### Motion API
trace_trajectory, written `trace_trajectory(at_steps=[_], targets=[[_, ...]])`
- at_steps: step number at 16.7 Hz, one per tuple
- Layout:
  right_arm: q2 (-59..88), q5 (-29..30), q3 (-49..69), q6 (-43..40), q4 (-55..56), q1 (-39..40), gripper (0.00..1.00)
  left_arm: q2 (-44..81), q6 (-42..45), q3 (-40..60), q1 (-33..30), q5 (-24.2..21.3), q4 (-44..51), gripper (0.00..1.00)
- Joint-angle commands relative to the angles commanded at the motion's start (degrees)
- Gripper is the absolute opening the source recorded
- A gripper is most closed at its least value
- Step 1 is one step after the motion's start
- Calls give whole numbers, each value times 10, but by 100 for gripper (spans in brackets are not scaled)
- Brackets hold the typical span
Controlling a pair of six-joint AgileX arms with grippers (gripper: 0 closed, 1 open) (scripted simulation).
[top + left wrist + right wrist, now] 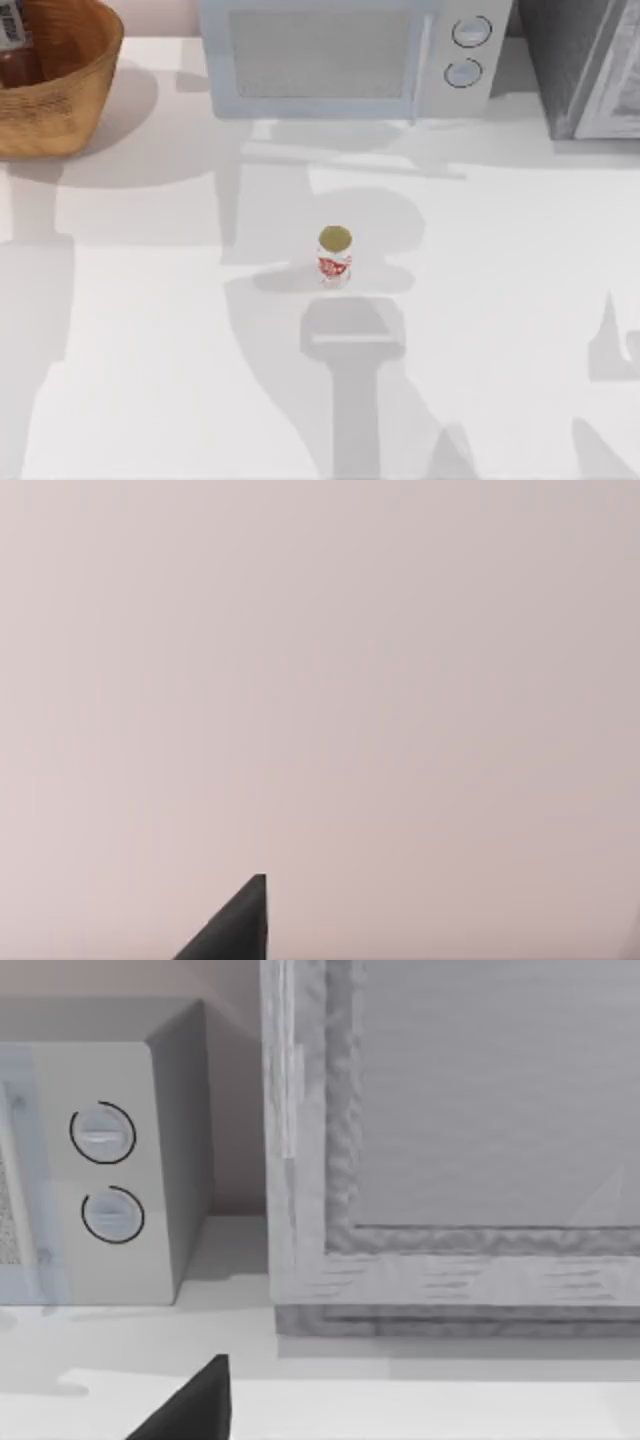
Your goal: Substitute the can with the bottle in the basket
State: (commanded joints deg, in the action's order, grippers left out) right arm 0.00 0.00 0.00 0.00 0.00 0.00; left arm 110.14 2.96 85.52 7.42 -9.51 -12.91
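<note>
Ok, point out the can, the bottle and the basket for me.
can (334,266): top view, on its white-and-red side wall.
bottle (18,66): top view, on its reddish-brown body inside the basket.
basket (85,85): top view, on its tan woven outer wall.

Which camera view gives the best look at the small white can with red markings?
The top view: the can stands upright near the middle of the table, its gold top and red markings plain. The left wrist view faces a blank pinkish surface; the right wrist view faces the microwave.
</note>
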Motion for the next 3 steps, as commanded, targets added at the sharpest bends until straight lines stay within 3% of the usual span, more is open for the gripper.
trace_trajectory(at_steps=[3], targets=[[0, 0, 0, 0, 0, 0, 100, 0, 0, 0, 0, 0, 0, 100]])
